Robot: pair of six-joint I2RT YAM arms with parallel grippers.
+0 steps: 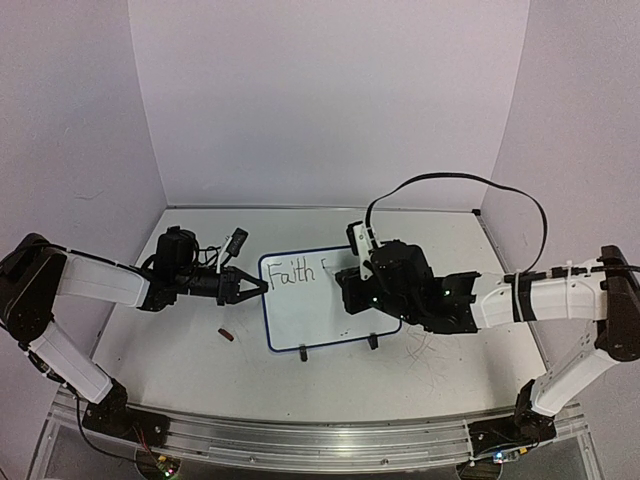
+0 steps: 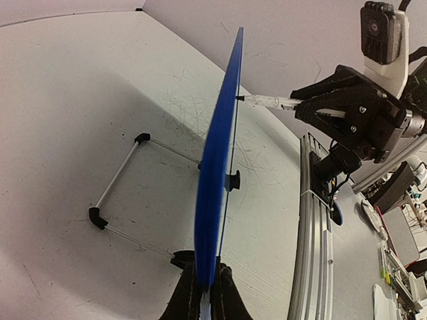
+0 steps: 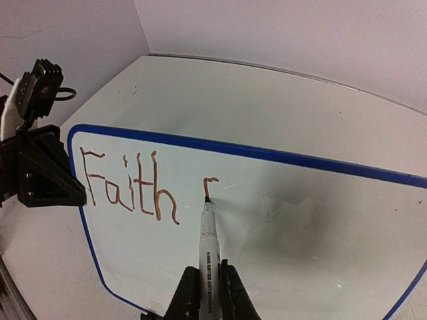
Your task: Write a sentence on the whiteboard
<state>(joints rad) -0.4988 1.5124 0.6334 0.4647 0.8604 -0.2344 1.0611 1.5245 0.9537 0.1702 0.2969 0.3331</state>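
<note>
The whiteboard [image 1: 318, 318] stands propped in the middle of the table, its blue rim edge-on [image 2: 217, 173] in the left wrist view. My left gripper [image 1: 262, 287] [image 2: 208, 295] is shut on the board's left edge. The sentence [image 3: 130, 187] [image 1: 296, 270] reads "Faith" in reddish-brown strokes, followed by the top of one more letter. My right gripper [image 3: 210, 297] [image 1: 352, 288] is shut on a white marker [image 3: 208, 257], whose tip touches the board [image 3: 300, 247] at the foot of that new stroke. The marker [image 2: 270, 102] also shows meeting the board's face.
A small dark red cap [image 1: 226, 334] lies on the table left of the board. The board's black feet [image 1: 303, 351] point toward the near edge, and its wire stand [image 2: 120, 177] rests behind. An aluminium rail [image 1: 300, 440] runs along the near edge. Walls enclose the back and sides.
</note>
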